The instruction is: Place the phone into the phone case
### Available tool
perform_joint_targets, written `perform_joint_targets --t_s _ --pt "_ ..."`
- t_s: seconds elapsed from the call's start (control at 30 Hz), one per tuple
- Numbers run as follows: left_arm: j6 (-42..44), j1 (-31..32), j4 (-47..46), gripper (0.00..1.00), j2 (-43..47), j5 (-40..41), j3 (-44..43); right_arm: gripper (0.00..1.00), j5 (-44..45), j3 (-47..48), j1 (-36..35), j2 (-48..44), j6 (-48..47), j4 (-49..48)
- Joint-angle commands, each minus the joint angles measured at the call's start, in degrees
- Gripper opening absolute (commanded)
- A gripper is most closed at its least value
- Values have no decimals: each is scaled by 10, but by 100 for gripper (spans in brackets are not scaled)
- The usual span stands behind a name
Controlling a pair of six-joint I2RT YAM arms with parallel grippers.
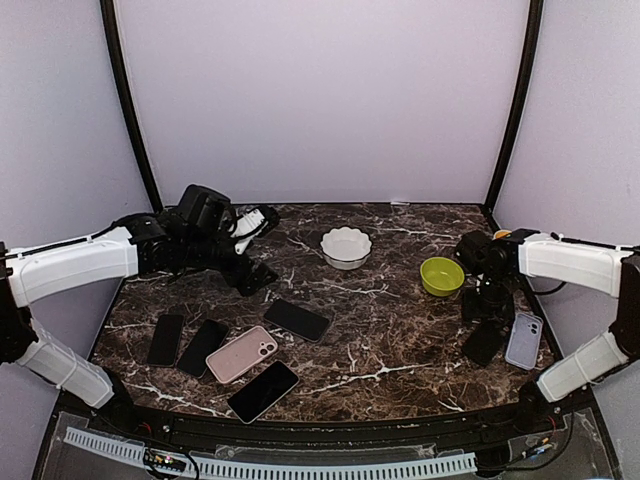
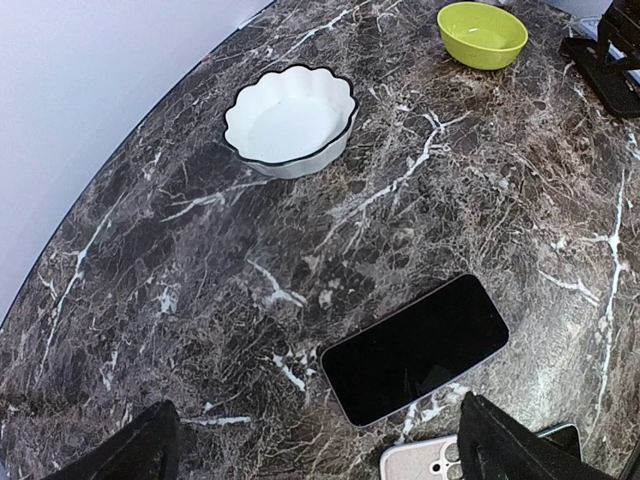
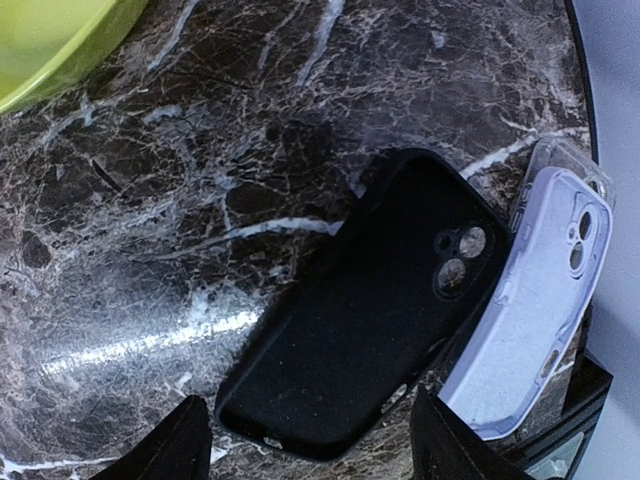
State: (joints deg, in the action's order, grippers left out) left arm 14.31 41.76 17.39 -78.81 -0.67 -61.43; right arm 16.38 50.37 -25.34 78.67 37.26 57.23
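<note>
A black phone (image 1: 296, 320) (image 2: 415, 348) lies screen up mid-table, and another (image 1: 263, 391) lies near the front edge. Beside them lies a pink phone case (image 1: 242, 354) (image 2: 430, 462). My left gripper (image 1: 255, 248) (image 2: 320, 445) hovers wide open at the back left and holds nothing. At the right, a black phone case (image 1: 485, 342) (image 3: 370, 310) lies with its camera cut-out showing, its edge against a lilac case (image 1: 524, 340) (image 3: 545, 310). My right gripper (image 1: 485, 305) (image 3: 315, 445) hangs just over the black case's near end, open, with a finger on each side.
A white scalloped bowl (image 1: 346, 246) (image 2: 290, 120) stands at the back middle and a green bowl (image 1: 441, 275) (image 2: 483, 33) (image 3: 60, 40) close behind my right gripper. Two more dark phones or cases (image 1: 166, 339) (image 1: 202, 347) lie front left. The table's right edge runs beside the lilac case.
</note>
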Motion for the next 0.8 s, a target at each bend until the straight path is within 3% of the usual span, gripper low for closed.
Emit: perform_joint_targets --t_s 0.0,0.4,0.53,0.63,0.77 --pt "3 2 -24 99 33 -13 17 68 -8 -12 -2 23 19 -54" --pt "8 3 -43 99 46 -24 35 61 -47 -45 26 58 7 -116" --pt "9 2 -46 99 46 -36 37 55 -53 -73 35 58 5 -135" --pt "12 2 -49 99 48 -38 40 43 -64 -87 37 67 4 -153" --pt "15 2 -50 99 50 -37 40 17 -78 -94 37 69 5 -158"
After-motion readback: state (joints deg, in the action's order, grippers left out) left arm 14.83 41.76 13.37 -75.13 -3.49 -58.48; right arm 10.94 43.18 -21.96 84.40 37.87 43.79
